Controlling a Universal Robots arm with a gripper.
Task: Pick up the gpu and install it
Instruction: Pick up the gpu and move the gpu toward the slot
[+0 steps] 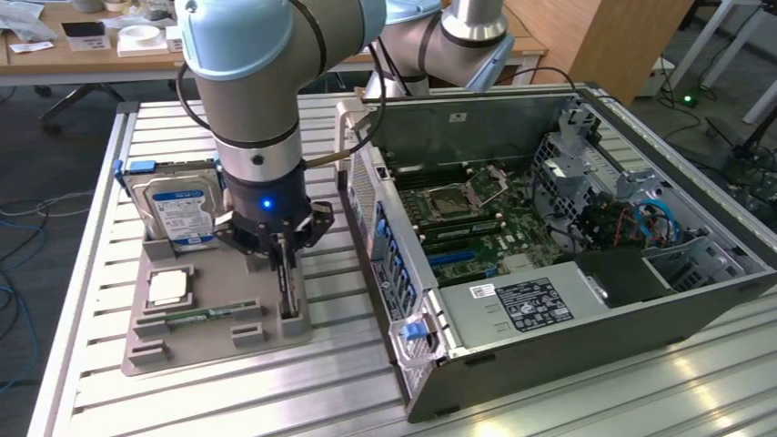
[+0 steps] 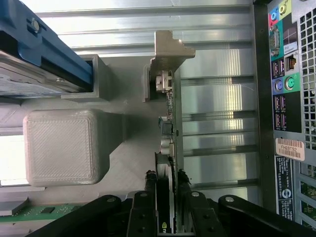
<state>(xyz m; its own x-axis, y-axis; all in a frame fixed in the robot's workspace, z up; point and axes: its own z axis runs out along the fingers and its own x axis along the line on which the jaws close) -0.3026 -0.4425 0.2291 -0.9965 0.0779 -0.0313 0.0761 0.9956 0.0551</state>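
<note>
Gripper (image 1: 283, 273) (image 2: 167, 175) reached down over the gpu (image 1: 287, 296) (image 2: 170, 123), a thin black expansion card with a silver metal end bracket. Its jaws were partly open and straddled the card's upper edge, with slim gaps either side and nothing clamped. The card stood on edge in a grey plastic holder tray (image 1: 206, 341) (image 2: 131, 163) on the slatted aluminium table (image 1: 91, 391), just beside the open black computer case (image 1: 547, 300). An upright blue-labelled silver hard drive (image 1: 180, 211) stood near.

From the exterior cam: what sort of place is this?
Likely a robotics lab test bench: an open PC tower on a slatted aluminium table, a fixture tray holding a hard drive beside it, cluttered wooden desks behind.
</note>
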